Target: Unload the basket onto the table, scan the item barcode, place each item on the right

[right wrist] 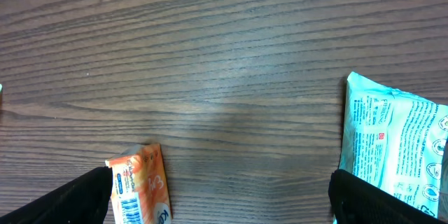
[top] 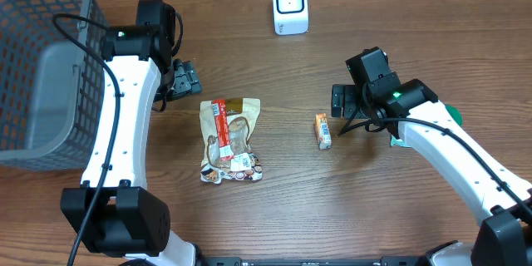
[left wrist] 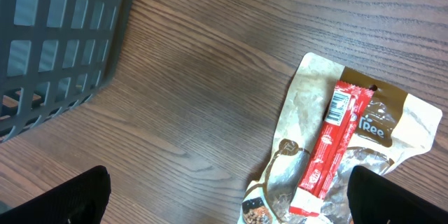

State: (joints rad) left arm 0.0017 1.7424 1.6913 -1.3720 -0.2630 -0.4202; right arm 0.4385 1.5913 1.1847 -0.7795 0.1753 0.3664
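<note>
Scanner (top: 290,6) stands across bare table (top: 416,33) from overhead. Left gripper (top: 184,79) gapes empty beside the pouch (top: 231,140), and right gripper (top: 339,100) gapes near the orange pack (top: 322,130), which we judge ready to grasp.
Left wrist: we see the basket (left wrist: 56,35) edge close.
Right wrist: pack's barcode (right wrist: 133,206) faces up, and a teal packet (right wrist: 395,147) crowds the right.

place: shop checkout | signs: scanner (top: 290,6); grey basket (top: 33,17); snack pouch (top: 231,137)
</note>
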